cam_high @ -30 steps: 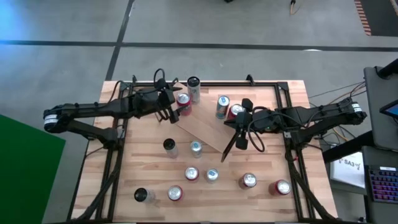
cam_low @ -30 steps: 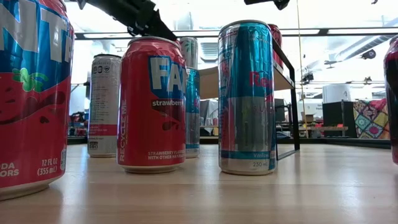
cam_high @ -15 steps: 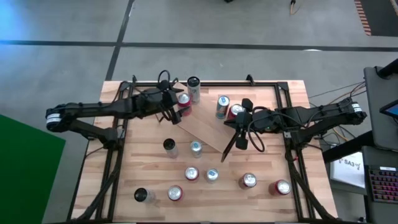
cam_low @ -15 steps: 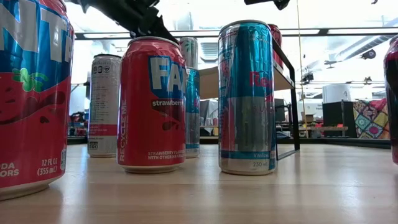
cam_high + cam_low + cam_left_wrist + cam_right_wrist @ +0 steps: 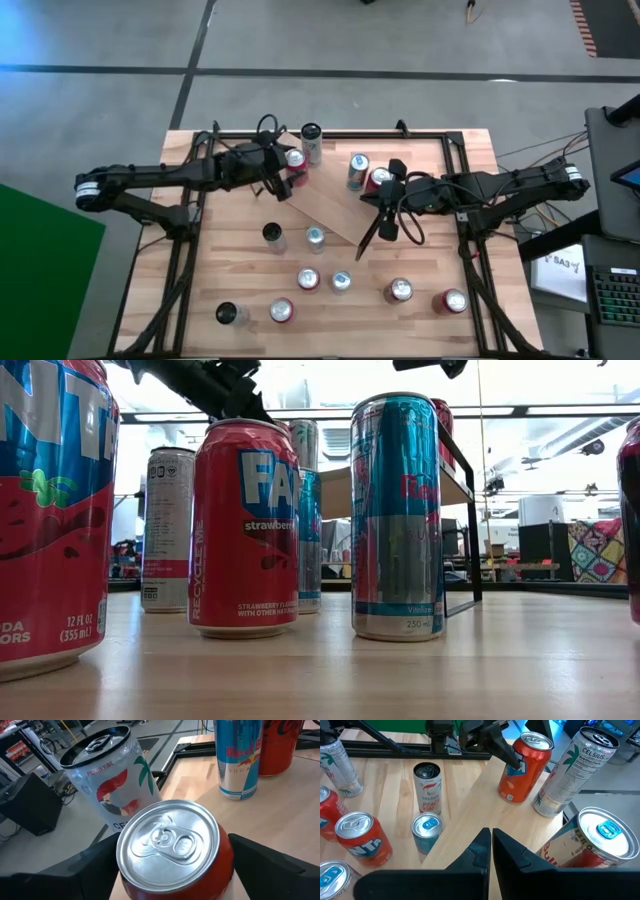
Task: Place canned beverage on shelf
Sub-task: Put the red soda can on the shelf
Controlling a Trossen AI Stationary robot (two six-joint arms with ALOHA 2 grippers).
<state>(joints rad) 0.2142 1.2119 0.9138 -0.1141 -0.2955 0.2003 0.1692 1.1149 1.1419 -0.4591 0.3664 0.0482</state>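
Note:
A red-orange can (image 5: pixel 172 850) with a silver top stands upright on the far left end of the shelf (image 5: pixel 325 212), a light-wood plank lying askew across the table. My left gripper (image 5: pixel 280 176) is open, level with the can, one finger on either side of its wall (image 5: pixel 512 759). My right gripper (image 5: pixel 490 834) is shut and hangs above the shelf's right part, empty. On the plank also stand a white Celsius can (image 5: pixel 107 780), a Red Bull can (image 5: pixel 237 757) and a dark red cola can (image 5: pixel 275 745). My left gripper comes at the red-orange can level from the table's left, a finger (image 5: pixel 270 865) beside each side of its upper wall (image 5: pixel 225 860). I cannot tell whether the fingers touch it. The can stands upright on the shelf.
Several more cans stand on the tabletop near the front: a white one (image 5: pixel 272 236), a blue one (image 5: pixel 315 238), red ones (image 5: pixel 282 311) (image 5: pixel 452 301). In the low view the Fanta cans (image 5: pixel 245 525) and a Red Bull can (image 5: pixel 397 515) stand before the shelf's black frame (image 5: pixel 462 510).

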